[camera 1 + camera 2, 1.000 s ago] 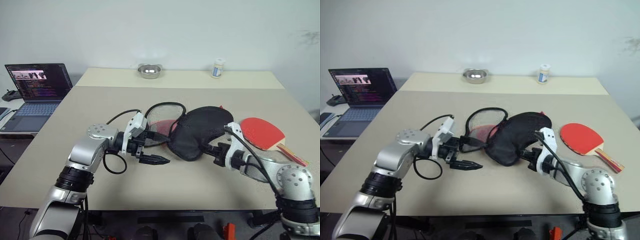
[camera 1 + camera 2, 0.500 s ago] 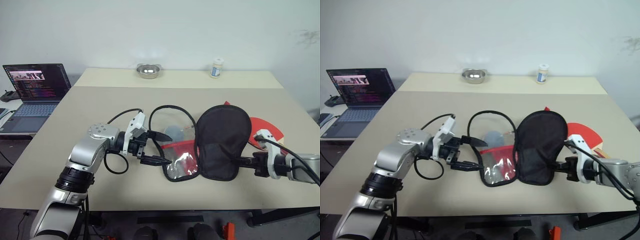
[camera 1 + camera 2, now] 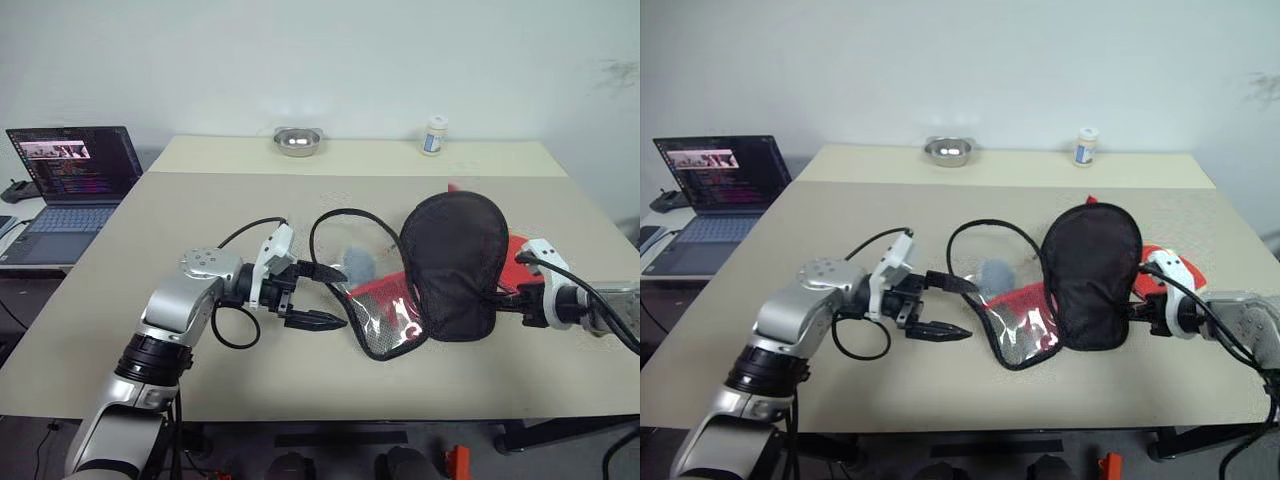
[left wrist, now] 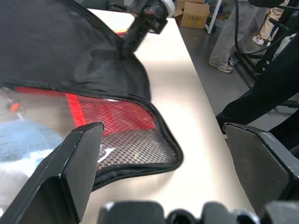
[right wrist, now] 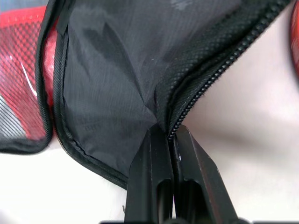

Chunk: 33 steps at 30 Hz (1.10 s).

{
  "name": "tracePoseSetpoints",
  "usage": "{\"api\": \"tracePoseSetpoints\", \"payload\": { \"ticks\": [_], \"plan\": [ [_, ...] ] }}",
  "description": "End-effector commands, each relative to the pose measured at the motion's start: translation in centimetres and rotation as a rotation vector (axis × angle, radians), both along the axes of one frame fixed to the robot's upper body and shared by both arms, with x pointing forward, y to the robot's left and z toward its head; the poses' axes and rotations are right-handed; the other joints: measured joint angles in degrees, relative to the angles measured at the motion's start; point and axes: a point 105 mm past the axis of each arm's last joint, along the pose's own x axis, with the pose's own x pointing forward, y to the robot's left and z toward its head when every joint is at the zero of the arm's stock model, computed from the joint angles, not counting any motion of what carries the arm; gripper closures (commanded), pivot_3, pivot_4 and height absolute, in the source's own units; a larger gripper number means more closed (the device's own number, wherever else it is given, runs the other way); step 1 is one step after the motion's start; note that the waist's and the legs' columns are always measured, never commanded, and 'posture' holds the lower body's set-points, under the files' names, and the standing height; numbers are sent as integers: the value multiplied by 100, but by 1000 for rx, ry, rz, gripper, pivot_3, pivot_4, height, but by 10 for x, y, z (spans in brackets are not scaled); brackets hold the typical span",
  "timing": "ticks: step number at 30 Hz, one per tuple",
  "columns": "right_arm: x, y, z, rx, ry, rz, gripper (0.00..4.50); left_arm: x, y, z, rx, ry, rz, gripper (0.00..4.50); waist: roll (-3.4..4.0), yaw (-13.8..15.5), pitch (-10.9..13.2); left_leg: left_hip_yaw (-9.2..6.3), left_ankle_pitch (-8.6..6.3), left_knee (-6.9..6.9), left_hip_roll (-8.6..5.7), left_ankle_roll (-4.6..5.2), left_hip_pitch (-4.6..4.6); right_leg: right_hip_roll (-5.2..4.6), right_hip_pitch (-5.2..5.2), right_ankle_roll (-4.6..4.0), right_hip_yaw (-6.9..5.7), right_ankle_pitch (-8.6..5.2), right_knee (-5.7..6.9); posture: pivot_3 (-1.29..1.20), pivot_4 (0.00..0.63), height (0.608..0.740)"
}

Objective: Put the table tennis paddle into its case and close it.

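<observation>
From the head views, the case lies opened flat on the worktop, black flap raised toward the right and the red mesh half spread beside it, so its inside is exposed to receive the bat. The right pincer is pressed together on the black flap's zip edge, holding that flap up and away. The table tennis paddle sits on the worktop just behind that flap, mostly hidden, not yet in the case. The left pincer hangs spread wide just beside the mesh half's rim, gripping nothing; I judge it is placed to steady or catch that side.

In the left wrist view, the two fingers stand far apart with the mesh edge of the case lying between them on the worktop, untouched.

In the right wrist view, the fingertips meet on the zip seam of the case, pinching the fabric fold so the flap stays lifted.
</observation>
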Motion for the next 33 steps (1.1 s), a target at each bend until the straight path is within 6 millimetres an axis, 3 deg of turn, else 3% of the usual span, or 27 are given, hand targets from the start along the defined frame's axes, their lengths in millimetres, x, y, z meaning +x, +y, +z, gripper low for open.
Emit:
{"api": "tracePoseSetpoints", "payload": {
  "ticks": [1,7,12,15,19,26,30,33],
  "plan": [
    [6,-6,11,-16,-54,-21,3577,0,-3,9,-9,-48,-21,0,0,1,0,0,0,0,-1,0,-1,0,0,-1,0,1,-1,0,150,740],
    [6,-15,13,-43,-75,-53,1627,0,-5,9,-11,-54,-24,0,0,2,0,1,0,0,-4,0,-2,-2,0,-1,0,1,0,0,150,740],
    [14,-24,41,-120,-236,-44,11,2,-6,10,-15,-59,-22,0,1,1,1,1,0,1,-3,0,0,-1,0,3,0,-1,3,0,150,740],
    [17,-25,68,-98,-376,-35,11,2,-7,13,-23,-61,-23,0,5,2,3,2,0,1,-4,0,0,3,-1,3,1,-1,3,0,150,740],
    [11,-45,73,-108,-440,-94,11,4,-8,21,-44,-56,-23,0,-1,5,6,1,0,1,-4,0,-1,12,1,2,-1,0,2,0,150,740],
    [0,-88,55,-292,-452,-137,11,8,-14,30,-39,-95,-19,0,-1,22,7,4,0,3,-8,0,1,12,2,8,2,-2,3,0,150,740],
    [4,-124,28,-290,-335,-227,11,3,-28,32,-52,-98,-71,0,-1,10,6,9,1,6,-7,0,12,18,8,14,9,-4,7,0,150,740],
    [7,-137,15,-297,-269,-225,11,4,-30,31,-49,-102,-77,0,-1,-9,7,15,1,7,-7,0,17,22,6,5,17,2,12,0,150,740]
  ]
}}
